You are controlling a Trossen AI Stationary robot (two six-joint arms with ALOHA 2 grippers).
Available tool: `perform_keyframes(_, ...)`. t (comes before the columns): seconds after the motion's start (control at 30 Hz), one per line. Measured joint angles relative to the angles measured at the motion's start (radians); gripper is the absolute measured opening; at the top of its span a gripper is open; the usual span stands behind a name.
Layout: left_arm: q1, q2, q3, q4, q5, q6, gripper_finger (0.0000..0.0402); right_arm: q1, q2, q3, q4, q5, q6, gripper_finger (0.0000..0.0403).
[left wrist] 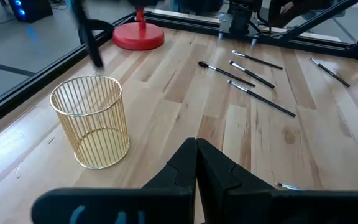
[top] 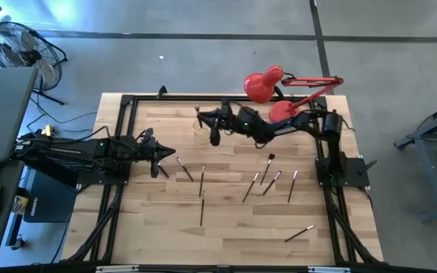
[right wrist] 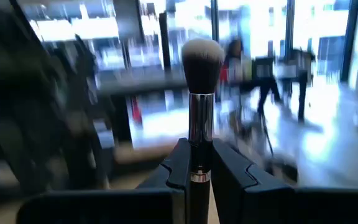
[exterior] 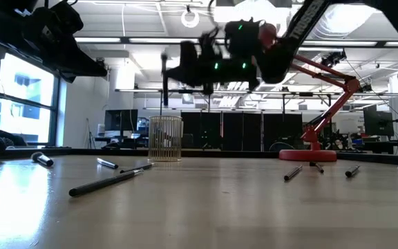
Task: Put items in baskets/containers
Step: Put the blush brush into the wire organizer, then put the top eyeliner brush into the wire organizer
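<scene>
A gold wire basket [top: 201,135] [exterior: 166,138] [left wrist: 92,121] stands upright on the far part of the wooden table. My right gripper [top: 207,121] [exterior: 175,72] [right wrist: 197,149] reaches in level from the table's right and is shut on a makeup brush [right wrist: 202,59] [exterior: 164,79], which hangs just above the basket's mouth. Several more dark brushes [top: 250,186] [left wrist: 253,78] lie flat on the table. At the left, my left gripper [top: 169,154] [left wrist: 196,149] hovers shut and holds nothing. My right gripper pinches the brush's dark handle just below the silver ferrule [right wrist: 199,177] between its two fingers. The fingers come in level from the table's right and lie across the brush. The brush stands upright with its fluffy head up, lifted clear over the basket.
A red desk lamp [top: 268,85] stands on its round base [top: 283,111] [exterior: 308,153] at the far right, close behind my right arm. Loose brushes [top: 202,197] [top: 300,233] are scattered over the middle and near right of the table. A black frame [top: 124,106] borders the tabletop.
</scene>
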Motion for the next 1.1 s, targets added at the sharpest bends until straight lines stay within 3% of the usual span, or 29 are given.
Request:
perform_keyframes(0.17,0.0,0.0,0.0,-0.004,0.0,0.0,0.0001,-0.019,0.011,0.014,-0.088,-0.004,-0.017,0.0032)
perform_keyframes(0.43,0.0,0.0,0.0,-0.008,-0.019,0.0,0.0001,-0.022,0.013,0.014,-0.162,0.056,-0.008,0.0116)
perform_keyframes(0.7,0.0,0.0,0.0,-0.008,-0.048,0.0,0.0001,-0.021,-0.003,0.013,-0.171,0.033,-0.007,0.0123)
perform_keyframes(0.87,0.0,0.003,0.0,-0.007,-0.049,0.0,0.0001,-0.004,-0.095,0.014,-0.295,-0.023,-0.054,0.0097)
perform_keyframes(1.1,0.0,0.094,0.023,0.001,-0.052,-0.09,0.0001,0.05,-0.302,0.014,-0.849,-0.006,-0.161,0.0008)
